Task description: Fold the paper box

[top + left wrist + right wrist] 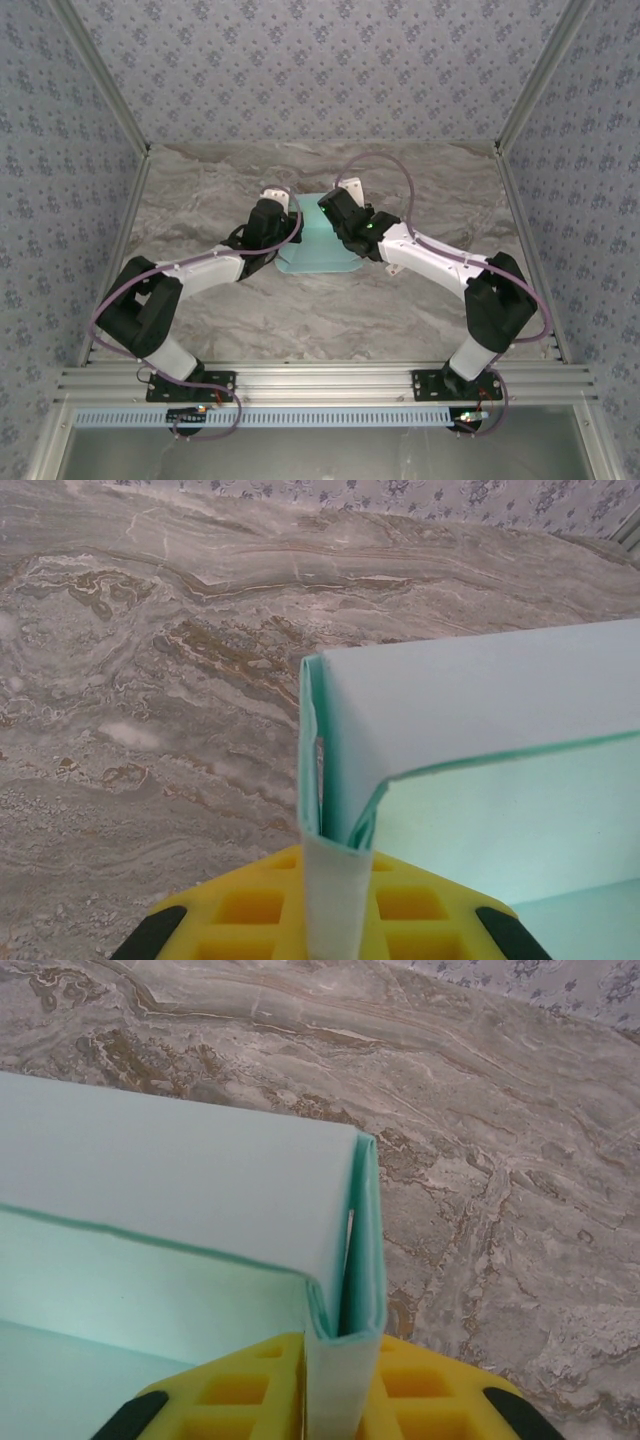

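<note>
Pinching both short ends of the box (318, 258) at once, you had it held mid-desk (200, 190), between the two wrists, base lifted off the marble.

Left jaws: together on the left end wall (338, 880). The wall stood upright as a narrow doubled strip, card folded back over itself, with the yellow pads (250, 905) on either side of it. The long wall (480, 695) ran off to the right from that corner.

Right jaws: the same picture mirrored. The doubled right end wall (345, 1370) sat between the pads (430, 1395) and looked clamped, though contact on both faces could not be confirmed. A thin slot stayed visible between the two layers of that fold, so the flap was not pressed home.

Step in hand, as judged: long walls were up, and the end flaps were rolled over and being creased. The lid and its angled-corner flap could be seen at the front of the box.

Next move, as judged: you needed to seat each rolled flap down inside until it locked against the floor (580, 920). That called for equal, light pressure from the left arm (215, 268) and the right arm (430, 255). You also needed no outward pull, since thin card would buckle or spring open.
</note>
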{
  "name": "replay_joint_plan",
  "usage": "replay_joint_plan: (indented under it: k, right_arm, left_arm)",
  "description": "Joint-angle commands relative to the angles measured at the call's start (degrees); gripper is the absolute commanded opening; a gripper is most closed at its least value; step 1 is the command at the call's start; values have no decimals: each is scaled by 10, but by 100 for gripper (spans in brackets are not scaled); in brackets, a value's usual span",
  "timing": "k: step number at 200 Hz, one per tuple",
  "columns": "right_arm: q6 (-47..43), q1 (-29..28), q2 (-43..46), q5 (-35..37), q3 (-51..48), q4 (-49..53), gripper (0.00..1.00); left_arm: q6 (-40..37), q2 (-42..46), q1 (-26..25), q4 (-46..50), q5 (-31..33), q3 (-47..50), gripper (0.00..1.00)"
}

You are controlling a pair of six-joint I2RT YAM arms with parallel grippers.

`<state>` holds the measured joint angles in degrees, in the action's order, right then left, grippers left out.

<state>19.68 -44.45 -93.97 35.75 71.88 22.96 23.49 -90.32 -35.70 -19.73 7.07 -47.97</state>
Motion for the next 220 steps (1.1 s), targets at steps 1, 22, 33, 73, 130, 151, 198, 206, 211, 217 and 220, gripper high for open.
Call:
replay_joint_plan:
  k: [1, 22, 33, 73, 130, 151, 198, 206, 211, 217, 220]
  right_arm:
    - [9, 10, 14, -14, 4, 13, 25]
    - [16, 17, 27, -69, -9, 4, 31]
    - [17, 18, 33, -92, -14, -1, 35]
    - [25, 18, 46, -138, -25, -7, 47]
    - [16, 22, 59, -166, -56, 2, 28]
    - [11, 25, 49, -147, -54, 10, 23]
    - [17, 17, -1, -59, -11, 51, 18]
    - [20, 12, -8, -37, -3, 62, 17]
    - [22, 9, -15, -20, 5, 74, 17]
    - [25, 6, -21, -3, 12, 83, 16]
    - [27, 4, -24, 5, 17, 89, 16]
  left_arm:
    - [-6, 3, -3, 14, 6, -15, 12]
    - [-6, 5, -3, 17, 11, -15, 12]
    - [-6, 3, -3, 19, 13, -16, 12]
    - [-8, 1, -3, 24, 16, -19, 12]
    - [-9, 5, -3, 26, 19, -18, 12]
    - [-7, 6, -4, 24, 16, -18, 12]
    - [-5, 11, -9, 22, 12, -18, 12]
    - [-6, 11, -9, 22, 12, -18, 12]
    - [-5, 12, -9, 22, 12, -18, 12]
    - [-5, 12, -10, 21, 12, -19, 12]
    - [-5, 12, -10, 21, 13, -18, 12]
